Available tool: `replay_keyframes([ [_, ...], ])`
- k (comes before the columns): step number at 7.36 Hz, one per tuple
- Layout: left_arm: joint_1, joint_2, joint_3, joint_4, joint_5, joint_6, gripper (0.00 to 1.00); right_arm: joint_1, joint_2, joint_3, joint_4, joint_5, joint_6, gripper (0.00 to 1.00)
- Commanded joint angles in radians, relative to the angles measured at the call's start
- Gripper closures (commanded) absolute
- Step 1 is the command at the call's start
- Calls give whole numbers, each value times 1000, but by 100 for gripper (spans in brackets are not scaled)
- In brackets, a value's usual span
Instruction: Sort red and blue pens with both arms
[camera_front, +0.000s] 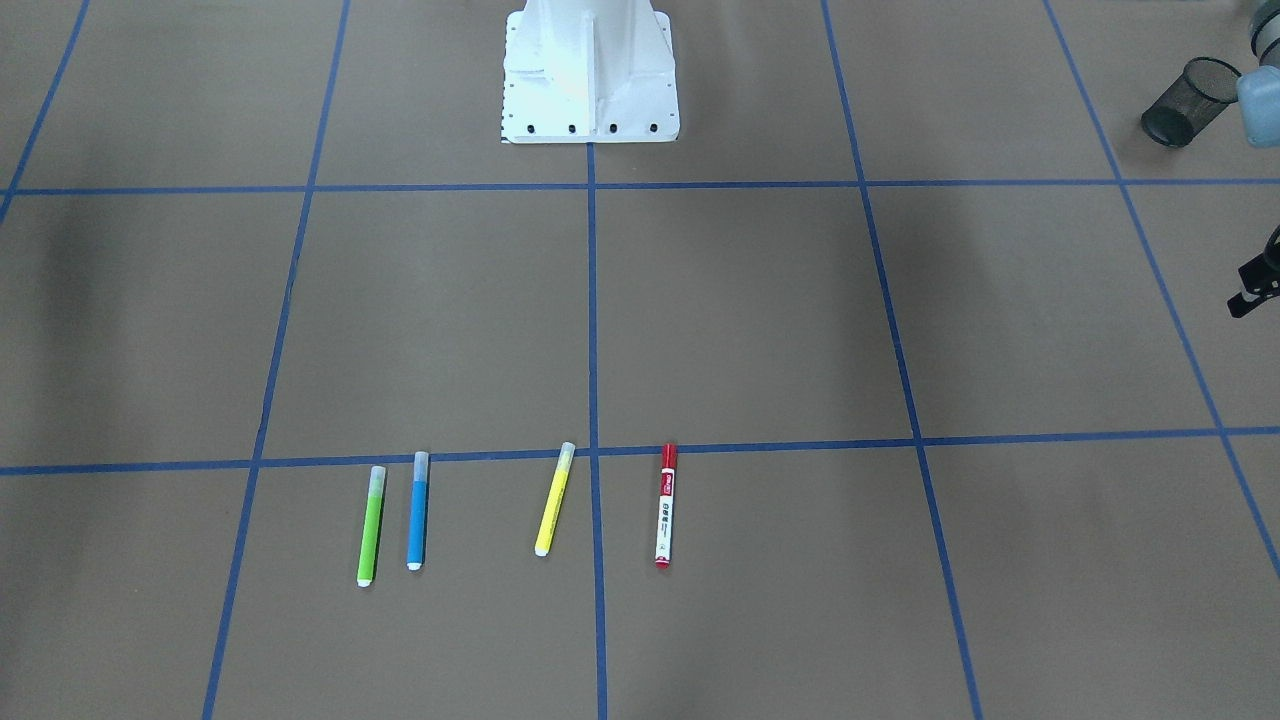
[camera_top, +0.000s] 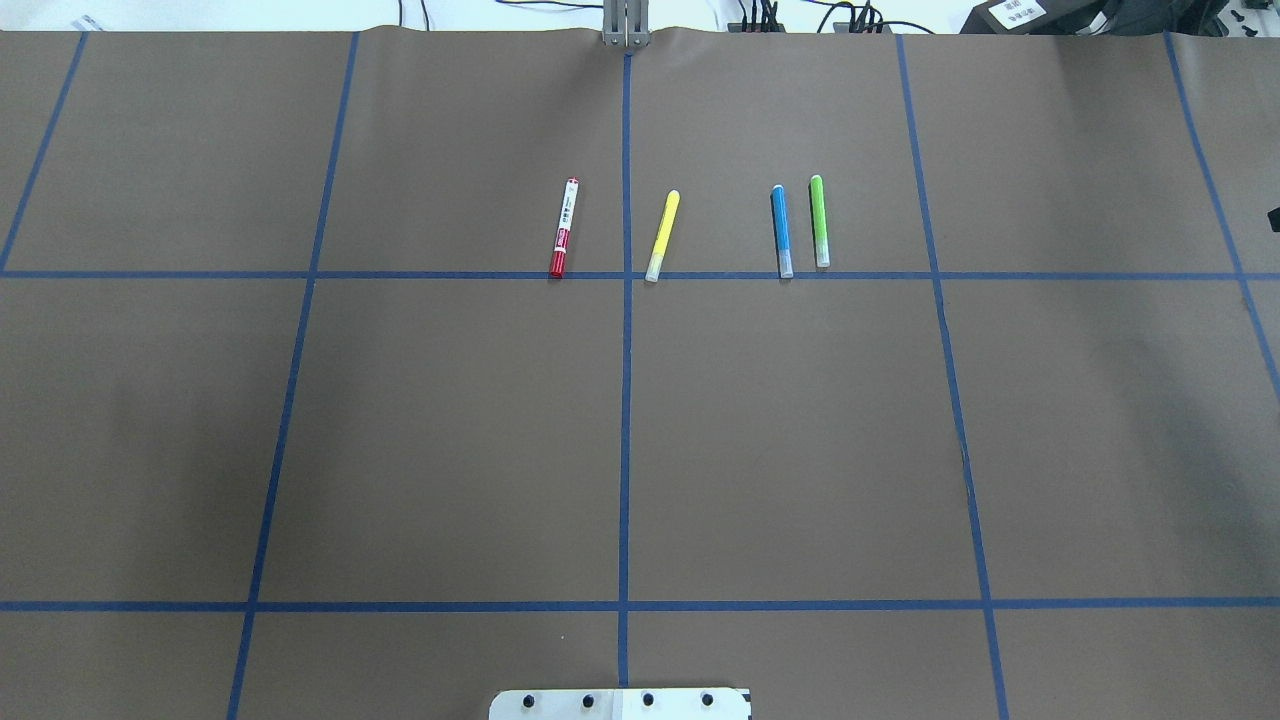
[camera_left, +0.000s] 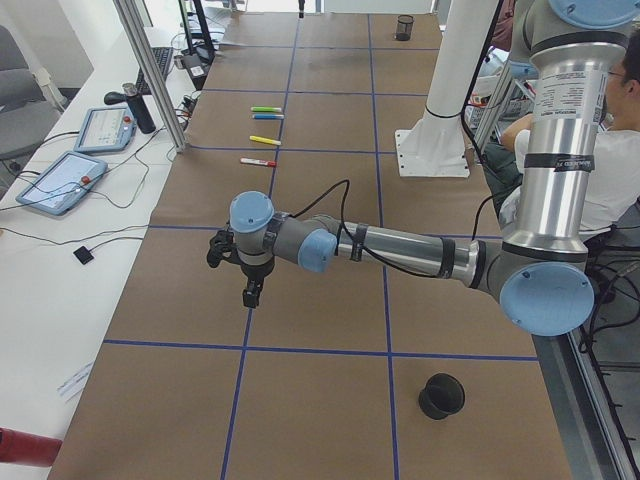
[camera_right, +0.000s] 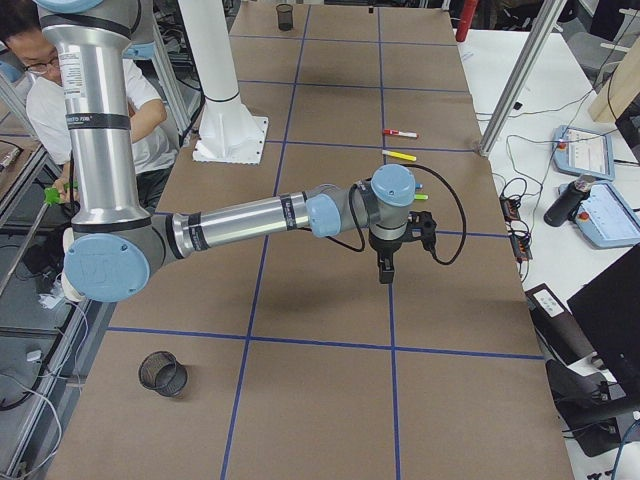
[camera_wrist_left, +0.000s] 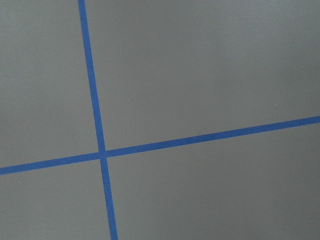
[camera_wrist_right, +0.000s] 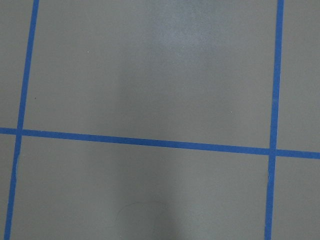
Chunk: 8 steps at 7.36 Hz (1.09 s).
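Find the red marker (camera_top: 563, 228) in the row near the far edge of the table, just on the robot's left of the centre tape line (camera_top: 626, 400), cap end toward the robot. Find the blue pen (camera_top: 781, 231) further along that row toward the right end, just beside a green pen (camera_top: 819, 221), with a yellow pen (camera_top: 663, 236) between the two targets. Judge this as the opening reach, with nothing lifted yet. Send the left gripper (camera_left: 251, 292), hovering toward the table's left end and well apart from the row, to the marker, and the right gripper (camera_right: 385, 270), hovering toward the right end, to the blue pen. Cannot tell whether either pair of jaws is released or clenched, so spread them wide before descending. Turn each wrist to set the jaws across the barrel and close at mid-length to avoid tipping. Come straight down on the blue pen, slipping into the gap beside the green one without nudging it. Expect slim round barrels to roll, so squeeze gently and lift level. Carry toward the black cup (camera_left: 441, 396) near the left end and the other cup (camera_right: 163, 374) near the right, presumably the bins.
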<state>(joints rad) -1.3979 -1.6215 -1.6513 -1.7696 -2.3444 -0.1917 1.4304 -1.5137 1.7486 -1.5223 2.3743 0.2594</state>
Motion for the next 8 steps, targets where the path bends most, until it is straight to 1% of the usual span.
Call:
replay_keyframes([
  [1,3,0,-1,-7,-3,1,0,19,-12,2,2,6,0,0],
  [3,5,15,-15,-8,-4,-30,0,19,-32,12,4,6,-2,0],
  [4,5,15,-15,-10,-6,-67,0,21,-45,29,2,8,-2,0],
  [5,4,20,-7,1,-10,-63,1,19,-63,49,2,8,-2,0],
  [6,2,22,-2,7,-60,-66,1,19,-63,49,2,8,-2,0],
  [7,3,20,-1,6,-103,-109,1,18,-62,48,1,11,0,0],
  [8,5,12,-5,-8,-107,-132,1,15,-59,42,2,13,0,0],
])
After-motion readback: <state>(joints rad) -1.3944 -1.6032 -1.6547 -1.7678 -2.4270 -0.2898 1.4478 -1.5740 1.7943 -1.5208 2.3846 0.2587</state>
